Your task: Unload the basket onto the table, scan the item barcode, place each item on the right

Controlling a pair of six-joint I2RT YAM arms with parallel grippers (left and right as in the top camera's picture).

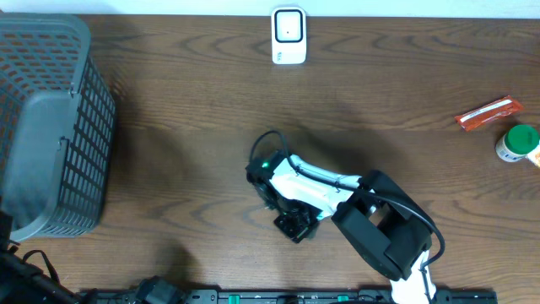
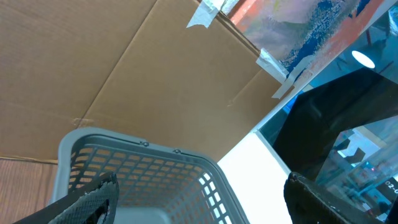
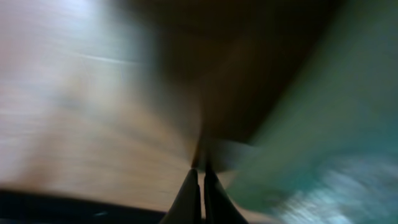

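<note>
A white scanner (image 1: pixel 288 35) stands at the table's far edge, centre. Two items lie at the far right: an orange packet (image 1: pixel 488 112) and a white bottle with a green lid (image 1: pixel 518 143). My right gripper (image 1: pixel 295 225) hangs low over the middle of the table, far from both. In the right wrist view, which is smeared by motion, the right gripper (image 3: pixel 201 171) is shut with nothing visible between its fingers. In the left wrist view my left gripper (image 2: pixel 202 180) is open and empty, its fingers wide apart in front of the grey basket (image 2: pixel 155 171).
A grey mesh basket (image 1: pixel 80 127) fills the left end of the wooden table. Black arm bases and cables run along the front edge (image 1: pixel 253 295). Cardboard sheeting (image 2: pixel 124 74) shows behind the basket in the left wrist view.
</note>
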